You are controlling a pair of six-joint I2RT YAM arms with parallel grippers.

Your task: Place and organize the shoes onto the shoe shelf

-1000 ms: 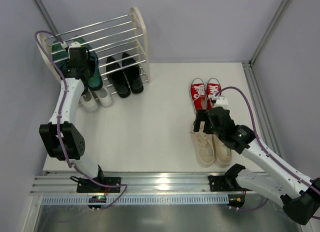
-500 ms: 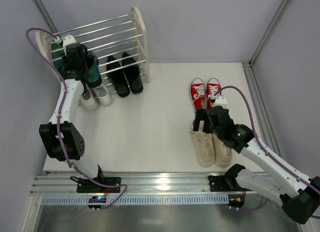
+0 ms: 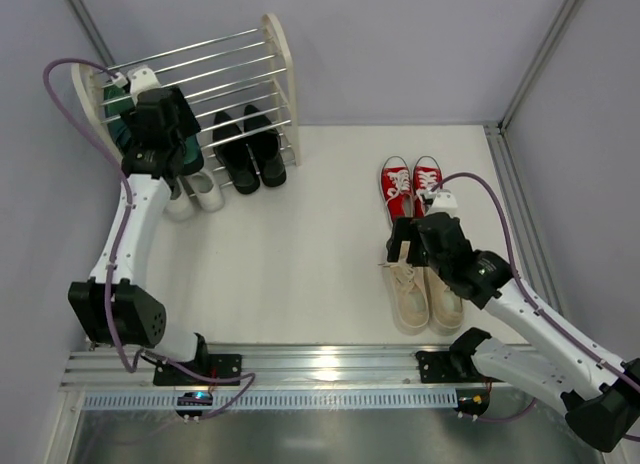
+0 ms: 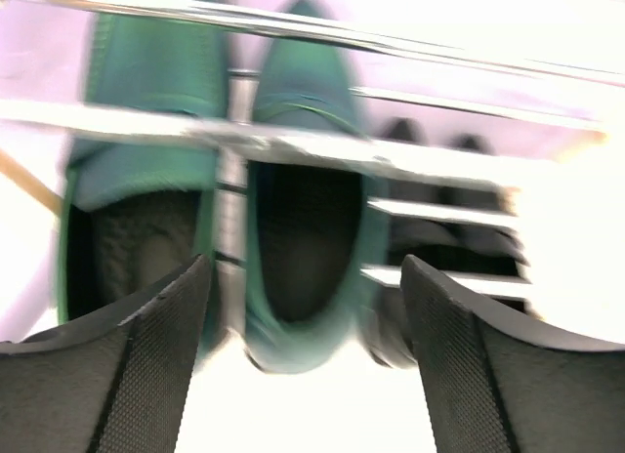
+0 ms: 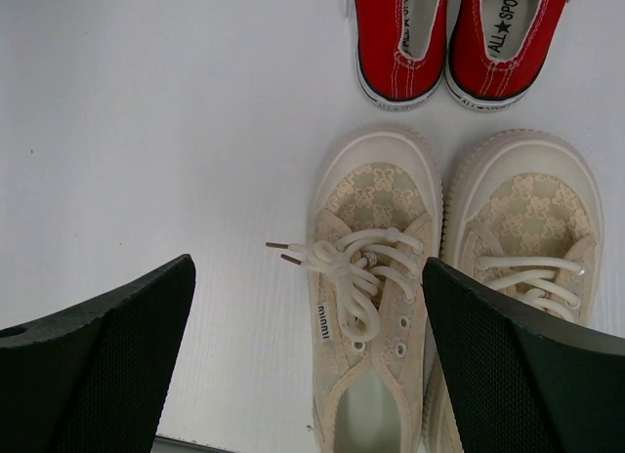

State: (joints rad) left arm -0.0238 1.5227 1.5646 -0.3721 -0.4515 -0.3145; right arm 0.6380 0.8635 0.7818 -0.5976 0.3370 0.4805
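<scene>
Top view: white table [image 3: 300, 254], plain pale lavender walls [image 3: 400, 44], grey metal posts [image 3: 540, 54] at the corners, metal rail [image 3: 320, 364] along the near edge. The shoe shelf [image 3: 281, 69] stands at the back left against the wall. Black dress shoes [image 3: 250, 149] sit on its low right side, white sneakers [image 3: 196, 196] at the bottom left. The green loafers [image 3: 116, 116] are on the left tier, mostly hidden under the left gripper [image 3: 165, 134]. The red sneakers [image 3: 412, 184] and beige sneakers [image 3: 425, 296] sit on the table at right, red behind beige, toes toward the back wall. The right gripper [image 3: 405, 246] hangs above the beige pair's toes.

Left wrist view, blurred: the green loafers [image 4: 293, 209] lie side by side on the silver rods [image 4: 293, 145], the black dress shoes [image 4: 435, 209] further right. The left gripper [image 4: 305, 267] has its jaws spread apart with nothing in them.

Right wrist view: bare white table [image 5: 146, 131]. The beige sneakers [image 5: 376, 326] are directly below, the red sneakers [image 5: 459, 33] just past their toes. The right gripper [image 5: 308, 266] is spread wide and empty, above the left beige shoe's laces.
</scene>
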